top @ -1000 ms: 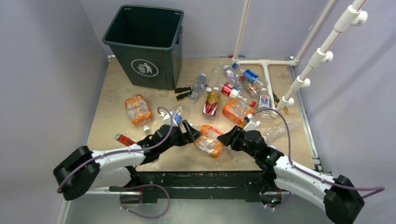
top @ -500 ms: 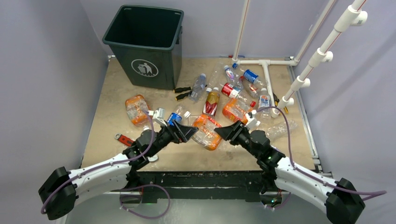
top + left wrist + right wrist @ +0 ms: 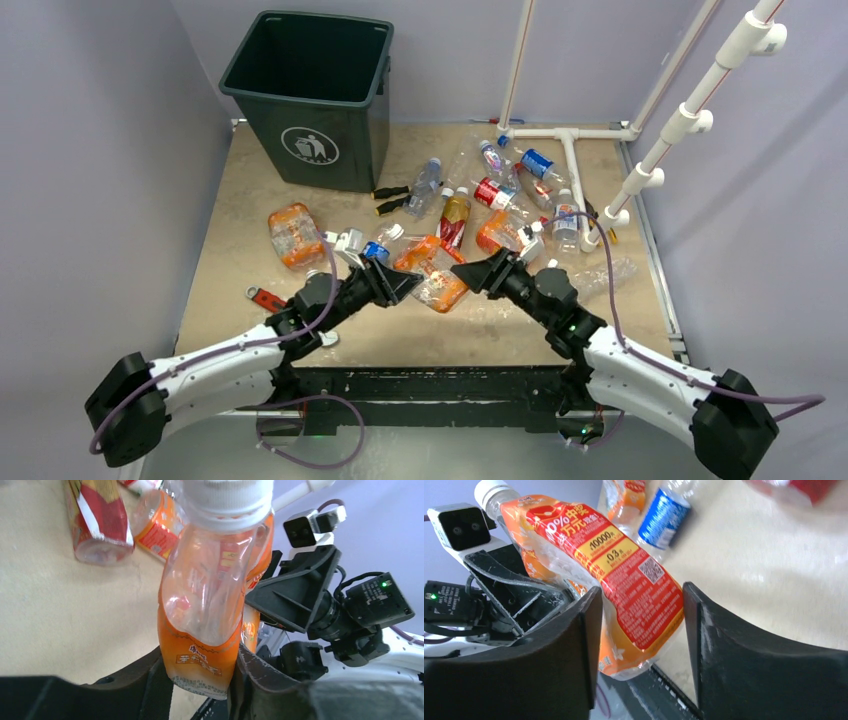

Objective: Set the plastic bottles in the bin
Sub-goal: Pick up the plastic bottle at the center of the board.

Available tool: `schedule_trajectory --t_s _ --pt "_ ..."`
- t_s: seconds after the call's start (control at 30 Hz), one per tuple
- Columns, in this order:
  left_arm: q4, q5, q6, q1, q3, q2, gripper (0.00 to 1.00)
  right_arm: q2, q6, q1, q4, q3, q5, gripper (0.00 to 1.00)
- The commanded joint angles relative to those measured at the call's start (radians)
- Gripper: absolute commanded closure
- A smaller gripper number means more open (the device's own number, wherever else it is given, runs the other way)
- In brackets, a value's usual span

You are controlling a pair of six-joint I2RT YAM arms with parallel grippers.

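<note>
Top view: orange-labelled bottle point(image 3: 432, 272) sits mid-table between both arms, long axis near-to-far. Left wrist view adds that its white cap point(image 3: 227, 500) points away from the bases, and the left gripper point(image 3: 200, 675) pinches the base end. Right wrist view: right gripper point(image 3: 641, 615) clamps the label. Bin point(image 3: 330, 140) upright at far left, only dark walls showing inside. Other bottles point(image 3: 500, 195) lie on the table point(image 3: 240, 220).
</note>
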Motion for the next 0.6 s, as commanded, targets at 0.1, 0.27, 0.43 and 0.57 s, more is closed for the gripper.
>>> schedule_trajectory --t_s 0.1,0.27,0.43,0.57 --pt "-0.138 0.015 0.2 -0.004 0.147 -0.142 0.86 -0.018 -0.368 0.005 -0.247 0.253 -0.206 0.12" --pt "-0.299 0.181 0.33 -0.003 0.297 -0.176 0.9 -0.115 -0.504 0.005 -0.293 0.322 -0.311 0.01" --pt "-0.386 0.376 0.411 -0.004 0.42 -0.173 0.89 -0.13 -0.609 0.005 -0.312 0.411 -0.4 0.02" --pt "-0.448 0.487 0.452 -0.003 0.507 -0.162 0.88 -0.166 -0.611 0.005 -0.239 0.426 -0.508 0.06"
